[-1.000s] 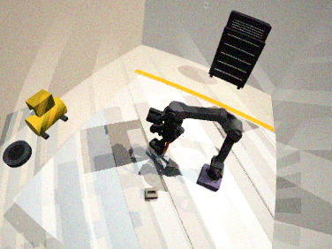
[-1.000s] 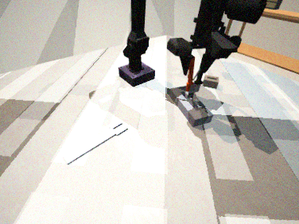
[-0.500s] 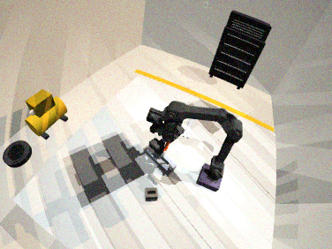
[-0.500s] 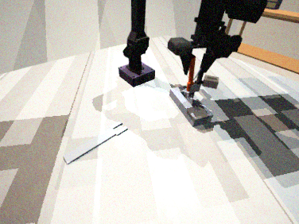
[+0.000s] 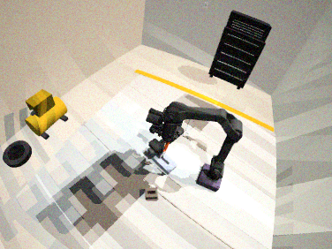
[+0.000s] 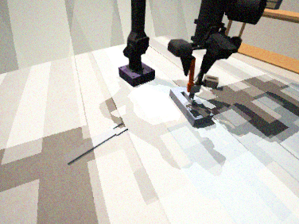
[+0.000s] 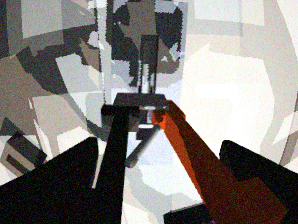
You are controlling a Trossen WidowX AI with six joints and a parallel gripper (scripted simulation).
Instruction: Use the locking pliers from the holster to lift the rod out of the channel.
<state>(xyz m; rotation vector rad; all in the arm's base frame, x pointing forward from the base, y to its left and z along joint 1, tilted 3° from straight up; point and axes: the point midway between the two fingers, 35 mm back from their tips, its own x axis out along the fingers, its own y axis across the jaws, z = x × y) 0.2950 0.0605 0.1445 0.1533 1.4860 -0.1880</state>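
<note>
Where one block (image 5: 170,169) (image 6: 184,109) (image 7: 176,82) lies, two jaws hold pliers (image 5: 166,147) (image 6: 192,75) (image 7: 187,152).

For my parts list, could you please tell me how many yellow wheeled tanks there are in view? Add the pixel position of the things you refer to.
1: the yellow tank (image 5: 52,116) stands at the left in the top view, beside a dark tyre (image 5: 17,154).

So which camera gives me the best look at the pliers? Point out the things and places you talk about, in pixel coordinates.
The wrist view: it shows both handles and the head of the pliers (image 5: 166,147) (image 6: 192,75) (image 7: 187,150) up close. The exterior view shows them small, upright over the channel block; the top view shows just an orange sliver.
</note>
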